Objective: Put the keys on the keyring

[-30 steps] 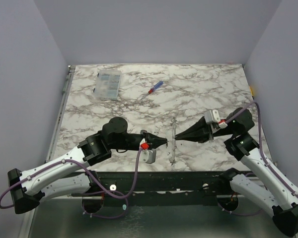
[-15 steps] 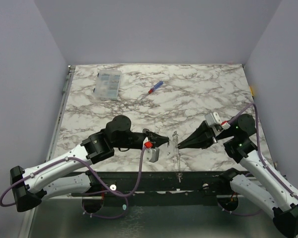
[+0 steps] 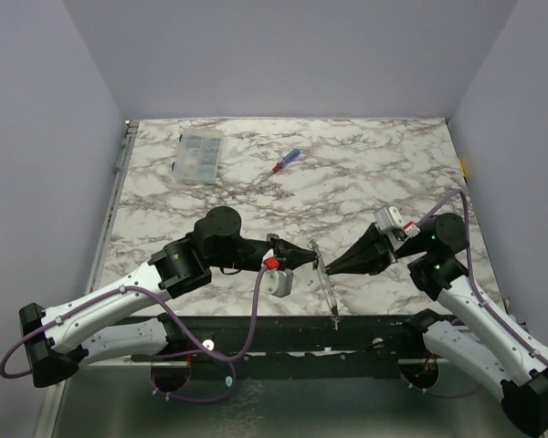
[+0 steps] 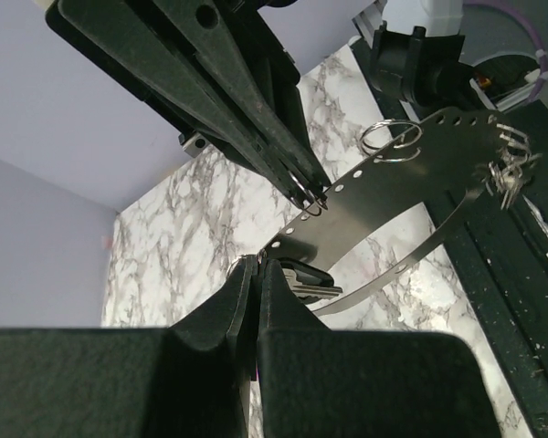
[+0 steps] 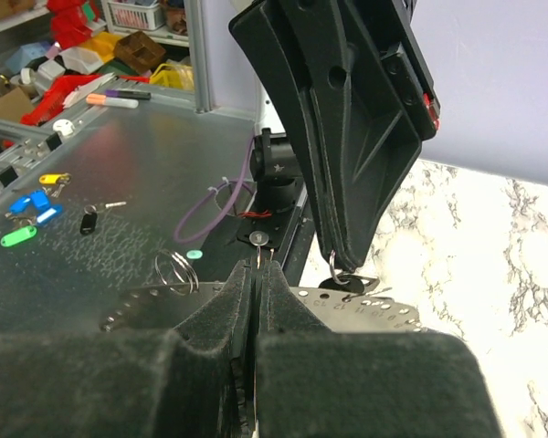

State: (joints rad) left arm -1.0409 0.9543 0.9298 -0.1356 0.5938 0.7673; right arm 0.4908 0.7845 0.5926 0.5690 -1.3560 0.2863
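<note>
A white marble-patterned tabletop (image 3: pixel 384 173) fills the overhead view, with pale walls around it. Two white and black robot arms reach in from the near edge, the left arm (image 3: pixel 119 306) and the right arm (image 3: pixel 479 315), and their tips meet close to that edge, near the middle.

A clear plastic compartment box (image 3: pixel 199 155) lies at the far left of the tabletop, well apart from the arms.

The left gripper (image 3: pixel 307 260) points toward the right, and its jaws are pressed together. The right gripper (image 3: pixel 329 269) points toward the left, and its jaws are clamped on the keyring. The two tips sit just beside each other.

The keyring (image 3: pixel 328 290) is a thin pale grey strip punched with a row of small holes. It is held up between the two grippers, bent in an arc. In the overhead view its lower end reaches past the near edge of the tabletop. Two small wire rings (image 4: pixel 388 141) hang from it, and a tangle of small metal pieces (image 4: pixel 504 173) sits at its far end.

A small red-and-blue screwdriver (image 3: pixel 286 161) lies at the far middle of the tabletop.

A tiny key (image 4: pixel 297 276) with a dark head and a pale blade is pinched at the tips of the left jaws, just beside the strip.
</note>
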